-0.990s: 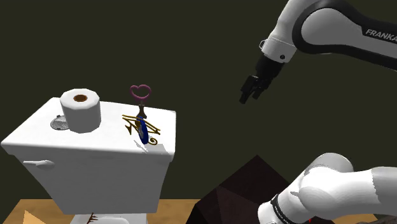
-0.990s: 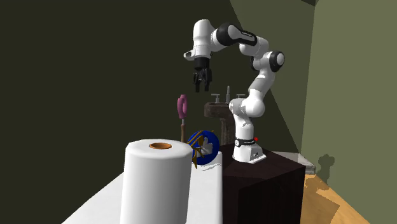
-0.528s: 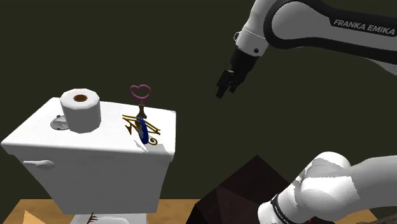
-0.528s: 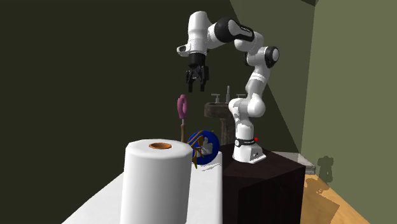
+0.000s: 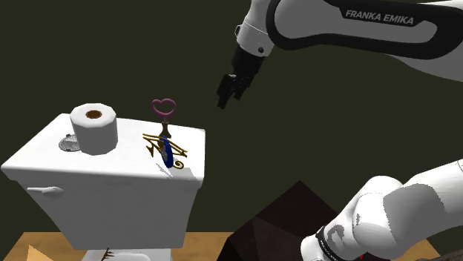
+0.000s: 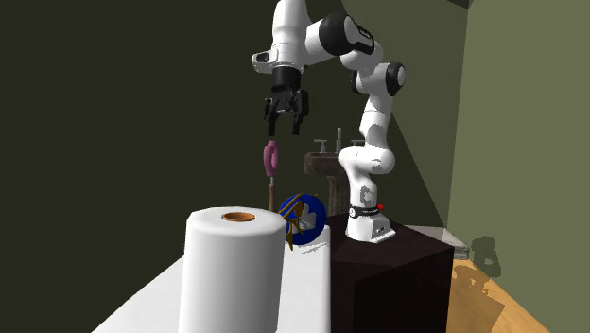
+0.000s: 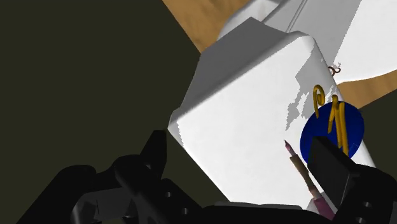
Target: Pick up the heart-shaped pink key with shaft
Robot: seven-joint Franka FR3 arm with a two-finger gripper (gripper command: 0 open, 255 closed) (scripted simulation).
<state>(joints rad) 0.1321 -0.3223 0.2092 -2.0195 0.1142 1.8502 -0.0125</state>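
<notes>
A pink heart-shaped key (image 5: pixel 164 107) stands upright on its dark shaft on the white toilet tank lid (image 5: pixel 126 159), heart end up. It rises beside a blue disc with gold ornament (image 5: pixel 168 150). The second exterior view has the key (image 6: pixel 271 158) just below my gripper (image 6: pixel 284 119). My black gripper (image 5: pixel 222 100) hangs open in the air, above and toward the shoulder view's right of the key, holding nothing. In the wrist view the key's shaft (image 7: pixel 304 173) lies close to one finger, with the gripper (image 7: pixel 245 159) over the tank lid (image 7: pixel 248 127).
A toilet paper roll (image 5: pixel 94 127) stands on the lid's far side from the arm, large in the second exterior view (image 6: pixel 234 274). The blue disc (image 6: pixel 304 219) (image 7: pixel 332 127) stands close to the key's base. My dark stand (image 6: pixel 388 270) sits beside the toilet; wooden floor below.
The arm has swung toward the shoulder view's left and slightly up, bringing the open gripper from farther right to nearly above the key. Key, disc and roll have not moved.
</notes>
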